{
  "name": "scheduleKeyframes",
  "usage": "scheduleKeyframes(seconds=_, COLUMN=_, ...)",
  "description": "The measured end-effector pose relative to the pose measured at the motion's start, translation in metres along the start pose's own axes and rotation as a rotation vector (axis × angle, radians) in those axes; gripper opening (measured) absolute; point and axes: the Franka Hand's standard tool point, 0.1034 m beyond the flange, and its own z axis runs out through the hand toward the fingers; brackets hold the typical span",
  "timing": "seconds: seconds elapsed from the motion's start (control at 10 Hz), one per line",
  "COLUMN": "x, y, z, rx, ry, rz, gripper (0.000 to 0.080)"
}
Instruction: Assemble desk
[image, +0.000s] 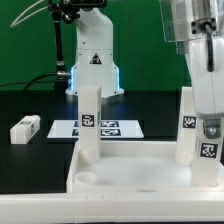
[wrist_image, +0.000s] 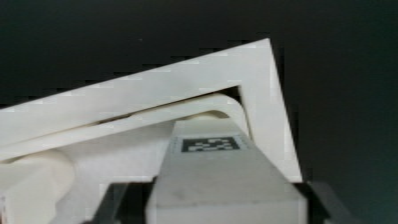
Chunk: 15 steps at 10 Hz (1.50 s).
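Observation:
The desk top (image: 130, 175) lies rim up at the front of the table. One white leg (image: 90, 122) stands upright in its far corner on the exterior view's left. A second leg (image: 188, 125) stands upright on the exterior view's right. My gripper (image: 211, 128) hangs right beside it, over a tagged leg (image: 207, 152) at the top's right edge. In the wrist view the gripper (wrist_image: 222, 203) is shut on this tagged leg (wrist_image: 214, 150). Dark fingers (wrist_image: 128, 205) press both of its sides. The leg stands in a corner of the desk top (wrist_image: 240, 75).
A loose white leg (image: 25, 128) lies on the black table at the exterior view's left. The marker board (image: 118, 128) lies flat behind the desk top. The robot base (image: 93, 65) stands at the back, before a green backdrop.

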Motion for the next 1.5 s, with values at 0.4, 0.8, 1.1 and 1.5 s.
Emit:
scheduleKeyframes(seconds=0.4, x=0.003, y=-0.001, z=0.002, rx=0.005, ry=0.006, rz=0.076, gripper=0.0294)
scheduleKeyframes(seconds=0.8, x=0.025, y=-0.005, z=-0.04, rx=0.04, ry=-0.022, rz=-0.057, gripper=0.0642)
scheduleKeyframes(seconds=1.1, x=0.031, y=-0.002, z=-0.042, rx=0.038, ry=-0.024, rz=-0.057, gripper=0.0648)
scheduleKeyframes(seconds=1.5, x=0.032, y=-0.002, z=-0.042, rx=0.039, ry=-0.024, rz=-0.058, gripper=0.0649)
